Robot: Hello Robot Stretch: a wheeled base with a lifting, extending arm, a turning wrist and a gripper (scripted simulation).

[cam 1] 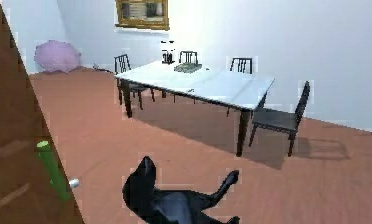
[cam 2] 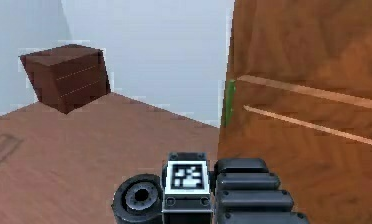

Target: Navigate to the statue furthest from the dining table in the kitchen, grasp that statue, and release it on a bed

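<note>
Ahead, dining table (cam 1: 219, 85): a white tabletop on dark legs is seen across the reddish wood floor (cam 1: 104, 135), beyond the middle of the forward view.
Chairs: dark chairs are set round it; one chair (cam 1: 279, 118) is placed at its right end, others along the far side.
Tabletop items: small dark upright things (cam 1: 168, 52) and a flat grey thing (cam 1: 187, 68) are seen near the far left end.
Wall: a gold-framed picture (cam 1: 142, 12) is hung above the table; a pink open umbrella (cam 1: 57, 56) is seen in the left corner.
Statue (cam 1: 179, 195): a glossy black figure is seen at the forward view's bottom edge, well apart from the table; whether it rests on the floor cannot be told.
Gripper (cam 2: 139, 197): its dark rounded body is seen at the arm side view's bottom edge, left of a white marked square (cam 2: 189, 178); its fingers cannot be made out, and whether anything is held cannot be told.
Arm side: a brown chest of drawers (cam 2: 66, 75) is set against the pale wall; a wooden door (cam 2: 304, 80) rises at the right.
</note>
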